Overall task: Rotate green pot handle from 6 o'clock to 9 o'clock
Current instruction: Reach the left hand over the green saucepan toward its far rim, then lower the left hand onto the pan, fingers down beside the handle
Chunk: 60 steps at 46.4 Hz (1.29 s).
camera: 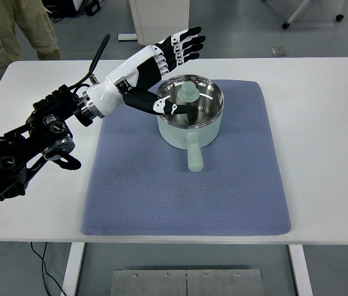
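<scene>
Pot [190, 117] sitting on mat [137, 185], upper middle, lid on, handle [194, 153] pointing toward 6 o'clock, so rotation not yet done by the look of it.

Going left to right. Far left: legs of a person [20, 28] standing beyond table [327, 123]. Left arm coming in from left edge, crossing table and mat corner. Left hand [161, 68] hovering at pot's left rim, four fingers [183, 44] stretched out flat and spread, pointing past pot's far side, thumb [161, 103] reaching over rim near lid. Gripping nothing; hard to tell whether thumb is touching rim or just above it. Arm's own black cable rising behind wrist. Right arm not showing.

Step in hand: approaching pot, looking like setting up for contact, not yet on handle. Hand sitting by pot body, well apart from handle. Next move likely calling for either dropping down to handle and sweeping it clockwise toward left edge, or clamping body and twisting whole pot a quarter turn. Needing firm hold so pot turns in place rather than sliding off mat; textured mat probably adding drag.

Containers: pot closed with glass lid, steel rim, pale green knob [189, 92] in centre. Contents not visible through lid; appearing empty but cannot confirm.
</scene>
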Motion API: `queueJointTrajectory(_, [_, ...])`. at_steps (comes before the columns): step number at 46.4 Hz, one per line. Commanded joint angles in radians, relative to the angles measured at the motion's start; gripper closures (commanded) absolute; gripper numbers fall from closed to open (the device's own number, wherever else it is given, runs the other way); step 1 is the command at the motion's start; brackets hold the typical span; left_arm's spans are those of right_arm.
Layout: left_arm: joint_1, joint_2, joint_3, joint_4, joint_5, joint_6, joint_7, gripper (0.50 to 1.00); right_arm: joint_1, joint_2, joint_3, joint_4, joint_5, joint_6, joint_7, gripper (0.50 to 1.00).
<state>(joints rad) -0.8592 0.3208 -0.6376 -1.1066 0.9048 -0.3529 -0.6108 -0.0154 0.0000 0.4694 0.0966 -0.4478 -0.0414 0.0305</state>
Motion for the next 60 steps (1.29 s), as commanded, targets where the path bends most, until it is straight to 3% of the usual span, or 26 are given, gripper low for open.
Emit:
queueJointTrajectory(1, [-0.009,-0.002,0.002,-0.004,0.046,-0.001,0.0,0.5,0.0,0.0,0.0,0.0,0.0,0.0,0.0,0.5])
queueJointTrajectory(49, [-0.212,-0.025,0.139,-0.033,0.493,-0.005,0.0,0.5,0.0,0.0,0.0,0.0,0.0,0.0,0.0,0.5])
queueJointTrajectory(60, [-0.219,-0.04,0.139,-0.033,0.482,-0.06,0.0,0.5,0.0,0.0,0.0,0.0,0.0,0.0,0.0,0.5])
